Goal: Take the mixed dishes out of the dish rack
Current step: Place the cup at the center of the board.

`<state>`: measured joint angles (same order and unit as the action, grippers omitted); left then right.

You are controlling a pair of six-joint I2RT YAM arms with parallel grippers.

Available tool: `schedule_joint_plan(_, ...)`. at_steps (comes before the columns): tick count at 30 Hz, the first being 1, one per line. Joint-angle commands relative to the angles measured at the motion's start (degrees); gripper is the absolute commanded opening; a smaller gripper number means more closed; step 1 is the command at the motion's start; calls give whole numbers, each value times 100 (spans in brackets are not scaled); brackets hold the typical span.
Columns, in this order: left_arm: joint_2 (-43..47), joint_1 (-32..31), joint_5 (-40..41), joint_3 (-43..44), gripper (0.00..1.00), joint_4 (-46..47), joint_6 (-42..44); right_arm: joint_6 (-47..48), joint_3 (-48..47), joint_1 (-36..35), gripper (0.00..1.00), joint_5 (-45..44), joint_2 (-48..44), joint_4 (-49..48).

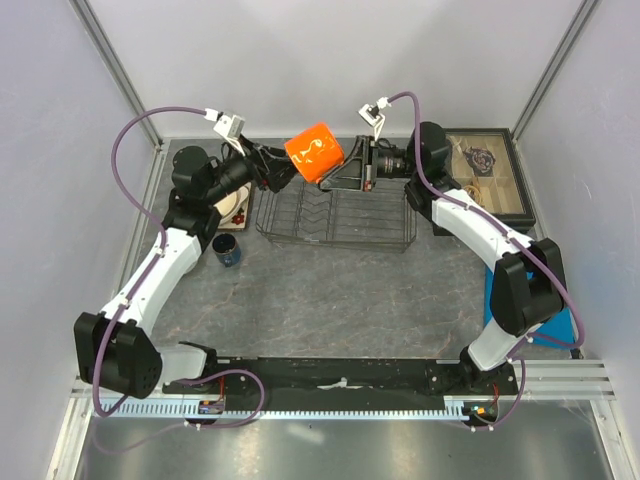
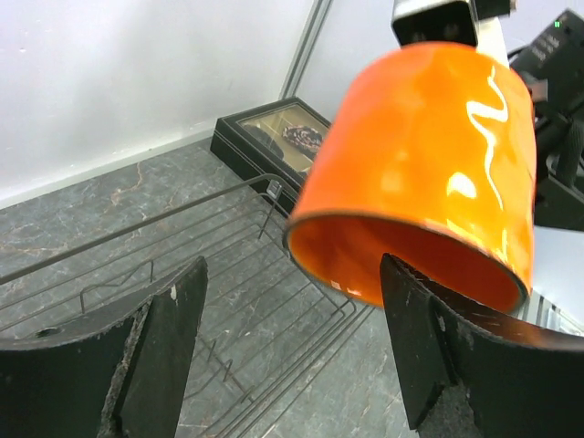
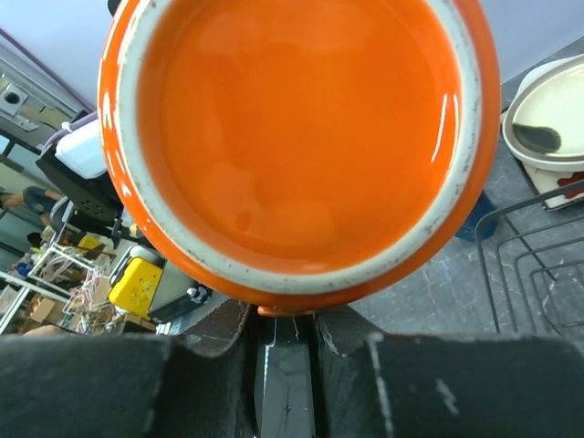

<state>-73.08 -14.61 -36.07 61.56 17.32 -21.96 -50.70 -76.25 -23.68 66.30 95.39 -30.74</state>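
Note:
The orange cup (image 1: 315,152) hangs on its side over the back left of the dish rack (image 1: 335,215). My right gripper (image 1: 343,175) is shut on the cup's handle. In the right wrist view the cup's base (image 3: 292,137) fills the frame, with the handle pinched at my right gripper (image 3: 285,319). My left gripper (image 1: 283,168) is open at the cup's mouth. In the left wrist view the cup (image 2: 429,155) opens toward my left gripper (image 2: 294,274); one finger (image 2: 411,328) overlaps the rim, and I cannot tell whether it touches. The rack (image 2: 182,246) wires below look bare.
A dark blue mug (image 1: 227,250) stands on the table left of the rack, with a pale plate (image 1: 232,205) holding a bowl (image 3: 552,109) behind it. A black glass-lidded box (image 1: 490,175) sits at the back right. A blue item (image 1: 545,318) lies under the right arm.

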Motion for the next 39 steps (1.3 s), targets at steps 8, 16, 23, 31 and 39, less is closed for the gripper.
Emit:
schedule_joint_plan(8,-233,-51,-198,427,73,535,-617,-177,84,-277,0,58,-496,-933)
schedule_joint_plan(16,-382,-77,-848,330,61,1246,-1135,-494,224,-444,0,58,-531,-1382)
schedule_joint_plan(23,-277,-156,-1147,225,46,1642,-1522,-827,268,-497,0,102,-364,-1812)
schedule_joint_plan(31,-181,-165,-1226,49,10,1819,-1663,-872,303,-515,0,164,-293,-1918)
schedule_joint_plan(39,-58,-147,-1192,-21,2,1722,-1549,-810,365,-515,30,243,-241,-1830)
